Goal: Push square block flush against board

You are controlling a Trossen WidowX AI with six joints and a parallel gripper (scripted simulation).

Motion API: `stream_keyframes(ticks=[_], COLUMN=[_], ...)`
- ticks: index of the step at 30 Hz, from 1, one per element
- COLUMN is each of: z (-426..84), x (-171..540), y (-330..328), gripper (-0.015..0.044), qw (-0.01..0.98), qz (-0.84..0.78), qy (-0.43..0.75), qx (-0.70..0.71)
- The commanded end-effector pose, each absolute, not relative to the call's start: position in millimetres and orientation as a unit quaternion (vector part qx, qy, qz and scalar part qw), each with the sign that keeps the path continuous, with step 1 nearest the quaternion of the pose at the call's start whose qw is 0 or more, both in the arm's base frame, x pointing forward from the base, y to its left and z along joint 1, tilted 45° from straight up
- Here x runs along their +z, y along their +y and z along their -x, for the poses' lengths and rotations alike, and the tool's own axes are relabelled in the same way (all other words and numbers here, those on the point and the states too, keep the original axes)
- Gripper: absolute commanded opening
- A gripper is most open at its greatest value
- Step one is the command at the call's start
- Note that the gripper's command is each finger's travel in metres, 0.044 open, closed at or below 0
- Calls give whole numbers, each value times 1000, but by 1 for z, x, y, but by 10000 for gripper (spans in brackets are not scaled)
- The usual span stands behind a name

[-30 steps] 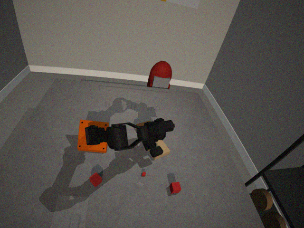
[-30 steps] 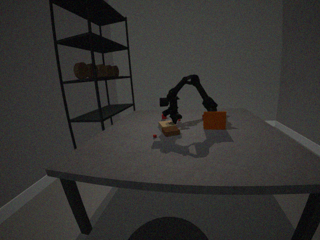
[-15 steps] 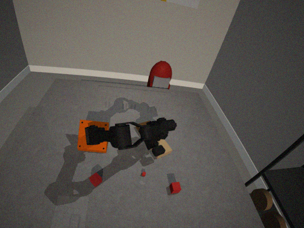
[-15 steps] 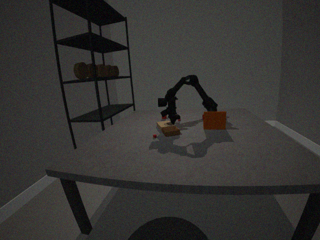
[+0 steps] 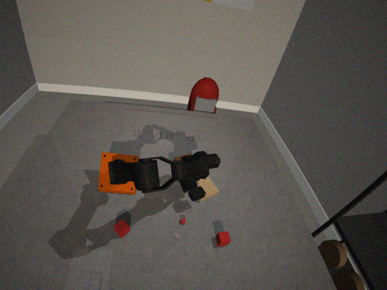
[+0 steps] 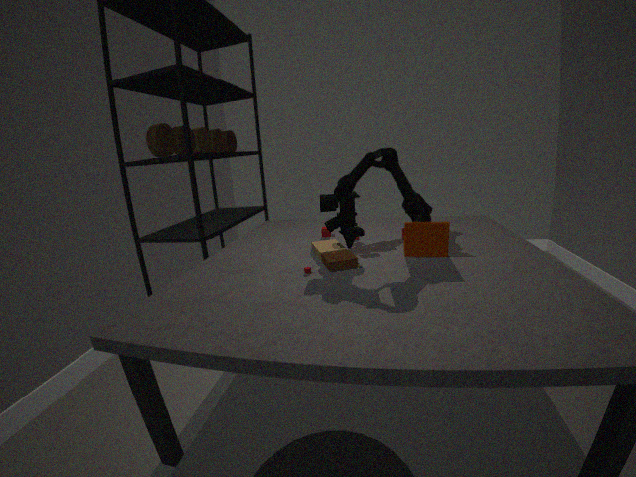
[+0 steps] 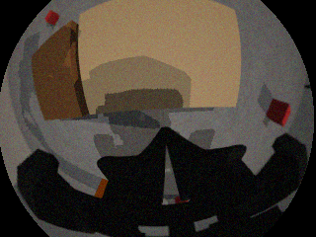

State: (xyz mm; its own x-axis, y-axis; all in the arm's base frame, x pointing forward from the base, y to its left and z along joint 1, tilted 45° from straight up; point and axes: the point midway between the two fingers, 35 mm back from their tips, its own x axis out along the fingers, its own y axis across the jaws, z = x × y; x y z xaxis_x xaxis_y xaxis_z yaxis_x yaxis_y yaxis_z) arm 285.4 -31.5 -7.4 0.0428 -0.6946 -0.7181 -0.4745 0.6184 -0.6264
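The light tan board (image 5: 210, 186) (image 6: 324, 245) (image 7: 163, 35) lies flat on the table, partly under the arm's shadow. The darker brown square block (image 5: 177, 158) (image 6: 340, 260) (image 7: 54, 74) lies flat beside one end of it, on the left in the wrist view. A narrow dark strip runs between them; I cannot tell whether they touch along the whole side. Their near edges look roughly even in the wrist view. My gripper (image 6: 350, 246) (image 7: 164, 129) is shut and empty, its tips low beside the board's near side. The arm hides much of the block in the top view.
Red cubes (image 5: 121, 228) (image 5: 223, 238) (image 7: 278, 112) and a small red cube (image 5: 182, 221) stand around the parts. Another small red cube (image 6: 307, 269) shows near the block in the exterior view. The orange base plate (image 5: 104, 183) (image 6: 426, 239) is under the arm. A dark shelf (image 6: 221, 222) stands behind.
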Motion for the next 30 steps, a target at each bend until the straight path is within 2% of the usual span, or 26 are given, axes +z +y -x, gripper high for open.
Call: stream_keyframes(ticks=[1,11,16,22,30], z=[-280,-265,-266,-266,-330], x=[-5,-1,34,36,27], y=[-34,-40,-1,1,25], gripper=[0,0,0,0,0], qw=[583,583,583,583,585], qz=[428,428,427,428,429], qy=[684,684,684,684,681], qx=[-95,-95,-94,-95,-94])
